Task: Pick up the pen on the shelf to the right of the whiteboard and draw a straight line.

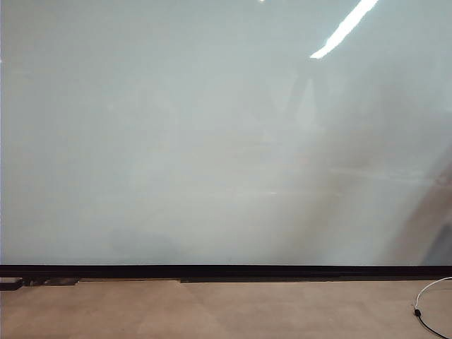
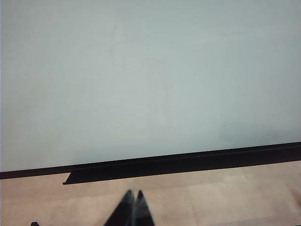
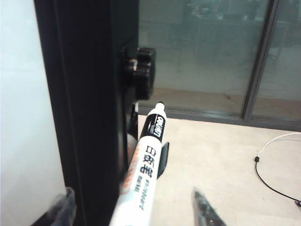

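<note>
- Black left gripper [image 2: 133, 200] hangs near the floor before the whiteboard [image 1: 212, 141], fingertips together, holding nothing
- Whitish pen [image 3: 141, 181] stands beside the board's dark right frame, tip up
- Right gripper [image 3: 134, 207] straddles its barrel, jaws apart, not yet gripping
- Light, stiff, slick plastic; I'd pinch it mid-barrel

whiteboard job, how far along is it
Nothing is finished: the whiteboard carries no stroke in the exterior view. In hand: the right gripper, beside the board's black frame, has its jaws apart on either side of the pen, not visibly clamped. The left gripper sits shut, low in front of the board. Left: grasp the pen, carry it to the board, draw the line.
</note>
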`<state>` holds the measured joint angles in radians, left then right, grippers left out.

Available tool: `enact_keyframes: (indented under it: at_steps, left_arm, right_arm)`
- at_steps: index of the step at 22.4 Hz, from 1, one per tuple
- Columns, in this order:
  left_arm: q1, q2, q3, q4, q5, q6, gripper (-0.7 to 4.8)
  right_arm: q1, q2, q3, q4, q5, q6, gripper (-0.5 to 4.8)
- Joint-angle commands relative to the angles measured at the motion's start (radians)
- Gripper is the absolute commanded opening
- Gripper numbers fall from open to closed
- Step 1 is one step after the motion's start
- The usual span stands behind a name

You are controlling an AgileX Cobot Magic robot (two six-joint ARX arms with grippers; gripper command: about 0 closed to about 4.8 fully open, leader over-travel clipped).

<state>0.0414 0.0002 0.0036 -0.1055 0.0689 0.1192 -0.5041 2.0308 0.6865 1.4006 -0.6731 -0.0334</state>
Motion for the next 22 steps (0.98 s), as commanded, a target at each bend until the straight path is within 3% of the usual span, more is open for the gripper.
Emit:
enact_keyframes:
  at_steps: [1,22]
  left_arm:
    - [0.0,0.0,0.003,0.009,0.002,0.001,-0.05]
    - [0.0,0.0,0.003,0.009,0.002,0.001,-0.05]
  right_arm:
    - [0.0,-0.005,0.003,0.016,0.024,0.023,3.23]
    - [0.0,-0.026,0.003,0.018,0.024,0.068,3.03]
